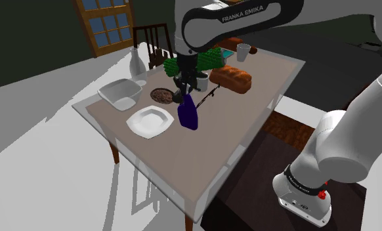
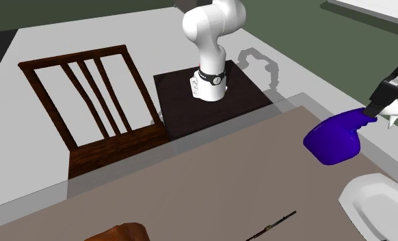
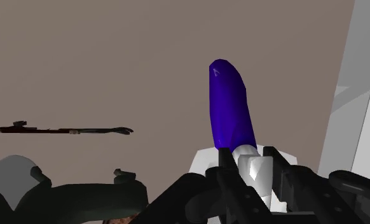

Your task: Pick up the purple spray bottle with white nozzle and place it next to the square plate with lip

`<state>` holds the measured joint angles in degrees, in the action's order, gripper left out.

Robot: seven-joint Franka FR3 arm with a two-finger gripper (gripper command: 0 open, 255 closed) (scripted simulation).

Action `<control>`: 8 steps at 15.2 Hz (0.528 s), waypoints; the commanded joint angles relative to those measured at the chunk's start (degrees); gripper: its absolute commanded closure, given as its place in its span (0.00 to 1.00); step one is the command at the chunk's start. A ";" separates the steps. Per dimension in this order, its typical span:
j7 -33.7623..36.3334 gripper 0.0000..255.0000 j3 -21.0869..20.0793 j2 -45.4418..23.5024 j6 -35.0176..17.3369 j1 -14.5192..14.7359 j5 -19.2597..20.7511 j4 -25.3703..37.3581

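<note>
Bare table [image 1: 209, 164] open toward its near edge, white square plate [image 1: 149, 122], purple spray bottle [image 1: 188, 113] just beside it at 3 o'clock, gripper [image 3: 247, 162] clenched on the white nozzle [image 3: 257, 175], bread loaf [image 1: 231, 77] farther at 1 o'clock.
</note>
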<state>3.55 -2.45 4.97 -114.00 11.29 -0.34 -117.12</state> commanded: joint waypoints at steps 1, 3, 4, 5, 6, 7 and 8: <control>-0.03 1.00 0.01 -0.17 -1.64 -0.01 0.00 -1.43; -0.02 1.00 0.00 -0.57 -3.16 -0.01 0.01 -2.55; -0.01 1.00 0.00 -0.79 -3.92 -0.01 0.02 -3.09; -0.01 1.00 0.00 -1.02 -4.68 0.00 0.03 -3.62; 0.00 1.00 -0.01 -1.26 -5.44 0.00 0.04 -4.14; 0.01 1.00 -0.01 -1.51 -6.20 0.00 0.05 -4.64; 0.02 1.00 -0.02 -2.00 -7.56 0.00 0.07 -5.52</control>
<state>3.58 -2.47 3.53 -120.25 11.30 -0.30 -121.93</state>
